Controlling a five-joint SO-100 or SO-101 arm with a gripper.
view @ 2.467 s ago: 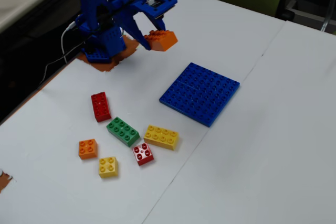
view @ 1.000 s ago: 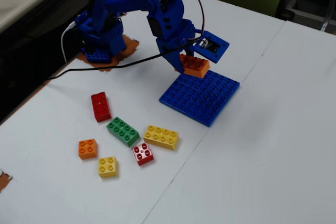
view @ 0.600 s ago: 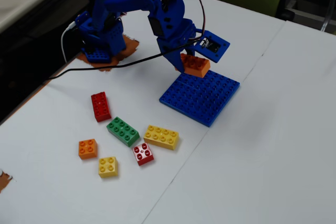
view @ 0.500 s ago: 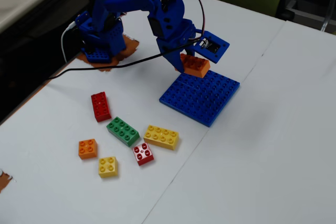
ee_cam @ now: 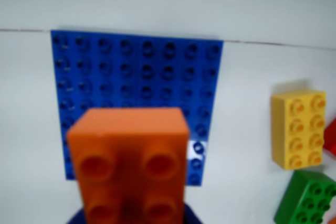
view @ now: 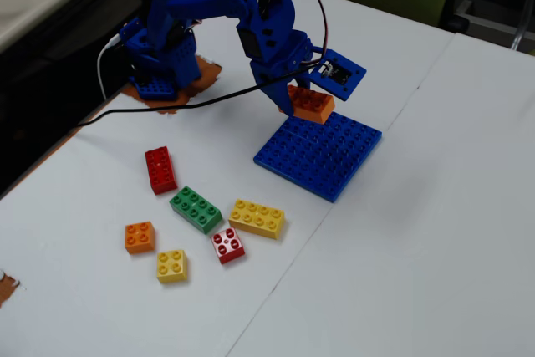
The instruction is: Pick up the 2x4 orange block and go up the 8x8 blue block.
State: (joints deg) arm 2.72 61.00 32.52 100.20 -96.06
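— Can you read any text, label, brand or number in either view?

— No, you have nothing legible to go on. In the wrist view the 2x4 orange block (ee_cam: 129,163) fills the lower centre of the frame, blurred, and its studs show no lettering you could make out. The 8x8 blue block (view: 322,152) and the white tabletop (view: 418,248) are plain, unmarked surfaces.

The blue arm's gripper (view: 303,96) holds the 2x4 orange block (view: 310,104) just above the far edge of the 8x8 blue block (view: 320,149). Red, green, yellow and small orange bricks lie on the white table (view: 418,248) nearby.
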